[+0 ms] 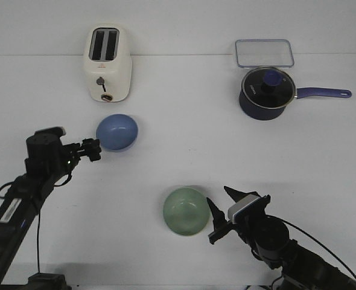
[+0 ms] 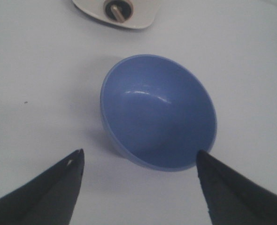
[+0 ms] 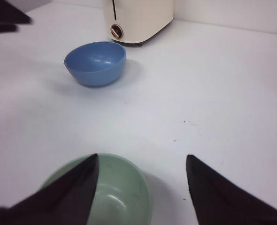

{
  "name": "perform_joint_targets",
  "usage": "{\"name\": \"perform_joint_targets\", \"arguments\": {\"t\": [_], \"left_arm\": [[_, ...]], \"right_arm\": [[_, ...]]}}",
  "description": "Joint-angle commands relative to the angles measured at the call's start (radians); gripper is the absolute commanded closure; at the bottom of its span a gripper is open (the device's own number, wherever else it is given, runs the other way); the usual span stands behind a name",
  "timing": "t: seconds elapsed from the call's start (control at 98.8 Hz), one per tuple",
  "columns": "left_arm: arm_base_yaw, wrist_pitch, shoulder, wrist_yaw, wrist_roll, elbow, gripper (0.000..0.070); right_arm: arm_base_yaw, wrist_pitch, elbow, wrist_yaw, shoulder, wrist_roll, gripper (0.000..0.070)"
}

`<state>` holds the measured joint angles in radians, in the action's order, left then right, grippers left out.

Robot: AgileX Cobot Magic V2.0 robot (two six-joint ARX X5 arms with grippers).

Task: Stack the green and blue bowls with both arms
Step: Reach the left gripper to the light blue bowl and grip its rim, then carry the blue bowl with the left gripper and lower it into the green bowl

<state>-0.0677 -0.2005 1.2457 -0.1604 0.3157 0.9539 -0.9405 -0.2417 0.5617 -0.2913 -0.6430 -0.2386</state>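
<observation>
The blue bowl (image 1: 117,132) sits upright on the white table in front of the toaster; it also shows in the left wrist view (image 2: 159,112) and the right wrist view (image 3: 96,62). My left gripper (image 1: 94,150) is open and empty just left of it, its tips (image 2: 138,157) either side of the near rim. The green bowl (image 1: 186,210) sits at the front middle, also in the right wrist view (image 3: 122,192). My right gripper (image 1: 217,211) is open and empty just right of it, one finger (image 3: 80,180) over the bowl's rim.
A cream toaster (image 1: 107,63) stands at the back left, close behind the blue bowl. A dark navy lidded saucepan (image 1: 267,92) with its handle pointing right and a clear rectangular lid (image 1: 264,52) stand at the back right.
</observation>
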Motion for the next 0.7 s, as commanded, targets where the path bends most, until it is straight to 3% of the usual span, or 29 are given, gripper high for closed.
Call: {"name": "perform_joint_targets", "arguments": {"t": [0.0,0.334,0.597,0.688], "left_arm": [[-0.003,-0.01,0.121,-0.003,-0.016,0.072,0.0247],[-0.006,-0.061,0.449,0.013,-0.016,0.259,0.026],[-0.006,-0.038,0.499,0.032,-0.017,0.276,0.0688],[-0.007,-0.042,0.496,0.028,-0.035,0.277,0.069]], "right_arm": [[-0.01,0.014,-0.001,-0.005,-0.006,0.009,0.0312],[-0.01,0.014,-0.001,-0.006,-0.006,0.009,0.0312],[-0.009,0.014,-0.001,-0.006,-0.006,0.009,0.0312],[-0.009,0.015,-0.001,-0.007,-0.006,0.009,0.0313]]}}
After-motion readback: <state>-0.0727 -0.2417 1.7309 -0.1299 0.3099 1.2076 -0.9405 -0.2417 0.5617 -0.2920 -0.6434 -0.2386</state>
